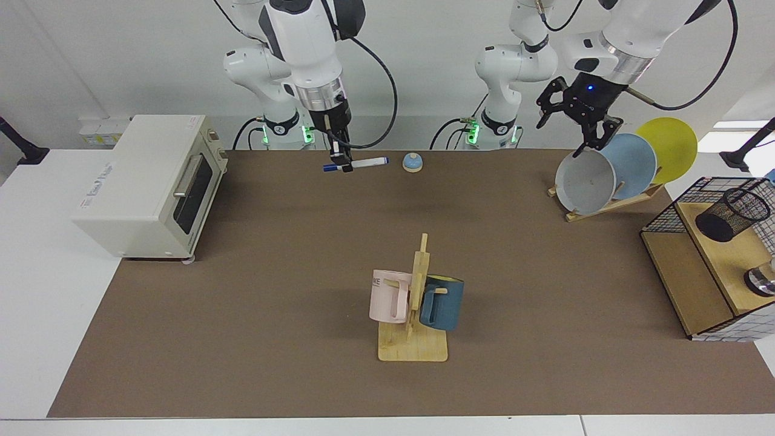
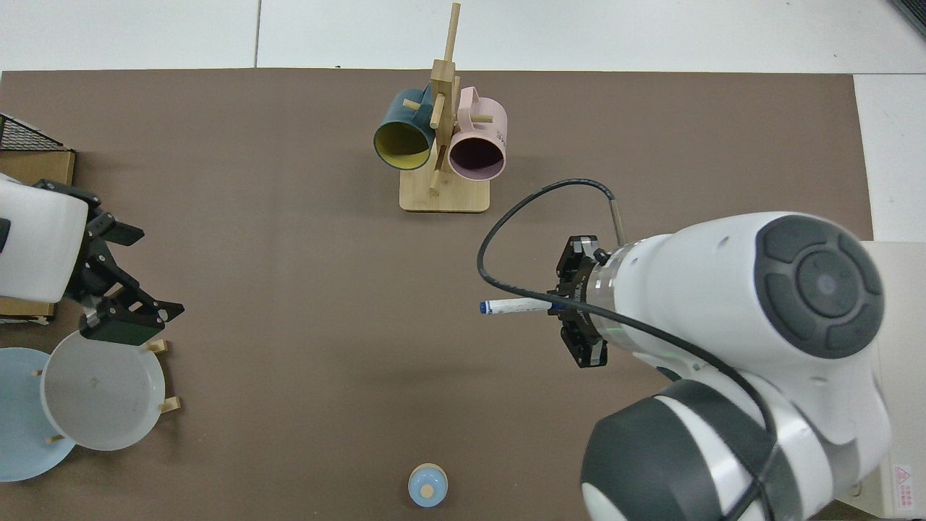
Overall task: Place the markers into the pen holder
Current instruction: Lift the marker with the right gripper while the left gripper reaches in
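Note:
The white marker [image 1: 365,163] with a blue cap hangs level above the back of the table, and my right gripper [image 1: 342,167] is shut on its capped end. From above, the marker [image 2: 515,306] sticks out sideways from that gripper [image 2: 561,307] over the brown mat. The black mesh pen holder [image 1: 732,213] stands upright on the wooden shelf at the far right of the facing view; it is out of the top view. My left gripper [image 1: 568,129] hovers open and empty above the grey plate [image 1: 585,181], and it shows in the top view too [image 2: 155,272].
A white toaster oven [image 1: 145,181] stands at the left. A wooden mug rack [image 1: 413,348] holds a pink and a blue mug mid-table. A small blue bell [image 1: 412,161] sits near the marker. Plates lean in a rack [image 1: 605,206], next to the wire basket [image 1: 672,209].

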Available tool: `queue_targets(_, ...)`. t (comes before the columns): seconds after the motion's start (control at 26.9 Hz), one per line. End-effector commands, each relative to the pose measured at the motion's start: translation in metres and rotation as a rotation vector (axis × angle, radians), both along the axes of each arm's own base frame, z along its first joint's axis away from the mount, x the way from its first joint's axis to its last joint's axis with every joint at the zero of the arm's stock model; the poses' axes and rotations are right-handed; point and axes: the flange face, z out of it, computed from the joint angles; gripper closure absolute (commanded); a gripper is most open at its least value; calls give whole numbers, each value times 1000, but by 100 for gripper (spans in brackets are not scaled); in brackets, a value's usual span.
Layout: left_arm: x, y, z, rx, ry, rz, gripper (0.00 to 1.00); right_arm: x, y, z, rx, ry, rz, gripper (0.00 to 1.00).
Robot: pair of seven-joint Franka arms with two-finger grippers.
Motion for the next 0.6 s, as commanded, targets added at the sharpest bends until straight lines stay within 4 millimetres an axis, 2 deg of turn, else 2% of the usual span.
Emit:
queue_targets(0.0,-20,-39,-2,-17,-90,-361,1,-1,20,0,30,-12,-33,100)
queue_targets(0.07,-18,-49,-8,-19,-105,-378,2,0,20,-2,28,-9,-39,100)
queue_targets(0.19,-23,-82,-24,-23,-118,-434,2,-1,27,-8,18,0,-42,100)
queue_targets(0.3,-31,-104,-31,-34,-115,-474,2,-11,54,-18,12,18,-15,100)
queue_targets(0.41,-36,-112,-33,-80,-109,-475,3,-5,78,-20,17,19,-49,100)
queue_targets(0.56,-44,-125,-42,-111,-136,-476,4,-8,104,-19,31,17,-71,100)
